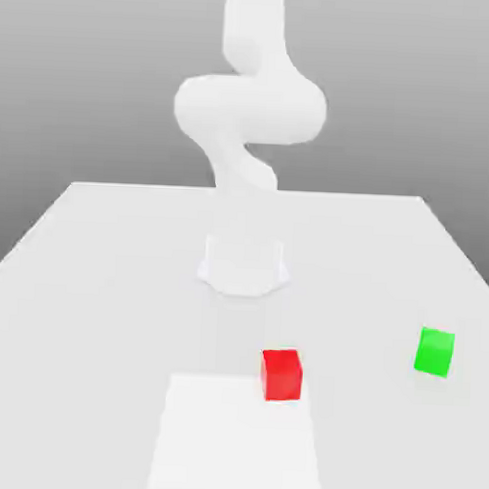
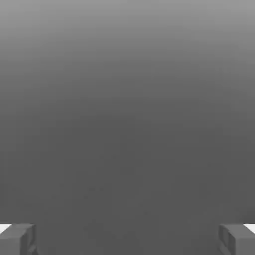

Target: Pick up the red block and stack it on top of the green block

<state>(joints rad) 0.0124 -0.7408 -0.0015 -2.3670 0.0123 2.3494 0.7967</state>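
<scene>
The red block [image 1: 281,374] rests on the white table [image 1: 107,283] near its front, a little toward the exterior view's right of centre. The green block [image 1: 435,352] sits on the table further toward the exterior view's right, well apart from the red one. In the hand view my gripper [image 2: 127,240] is open, its two grey fingertips [image 2: 18,240] standing far apart with nothing between them and a plain grey background beyond. Neither block is near the fingers there. The white arm [image 1: 250,109] rises from its base and leaves the exterior view at the top.
The arm's round base [image 1: 244,267] stands at the table's middle, behind the blocks. A brighter white rectangular patch [image 1: 235,443] lies on the table's front, its far right corner under the red block.
</scene>
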